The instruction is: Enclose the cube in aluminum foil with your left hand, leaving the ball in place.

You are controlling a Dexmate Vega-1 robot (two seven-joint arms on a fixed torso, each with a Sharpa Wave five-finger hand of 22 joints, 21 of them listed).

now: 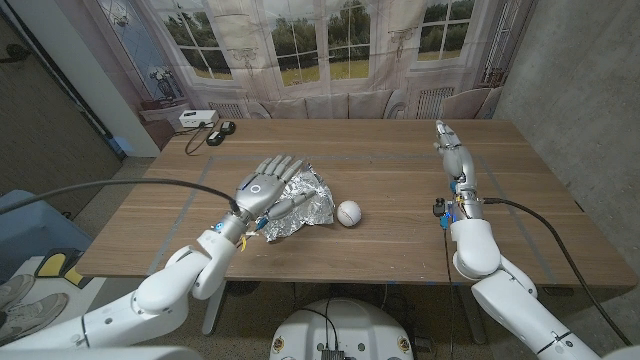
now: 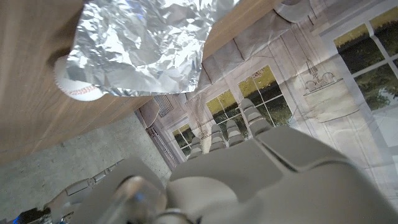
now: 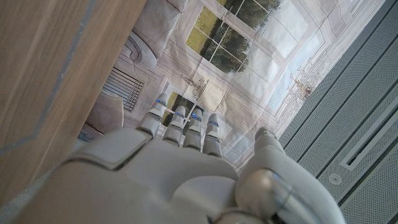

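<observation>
A crumpled sheet of aluminum foil (image 1: 303, 204) lies bunched near the middle of the wooden table (image 1: 400, 165). No cube can be seen; the foil hides whatever is under it. My left hand (image 1: 268, 188) hovers over the foil's left side with its fingers straight and apart, holding nothing. A white ball (image 1: 348, 213) sits on the table just right of the foil, touching nothing. In the left wrist view the foil (image 2: 143, 43) and ball (image 2: 78, 87) lie beyond my fingers (image 2: 227, 134). My right hand (image 1: 455, 152) points forward above the table at the right, open and empty.
A small white box (image 1: 195, 118) and a black device with a cable (image 1: 219, 131) sit at the table's far left corner. A printed window backdrop hangs behind the table. Black cables run along both arms.
</observation>
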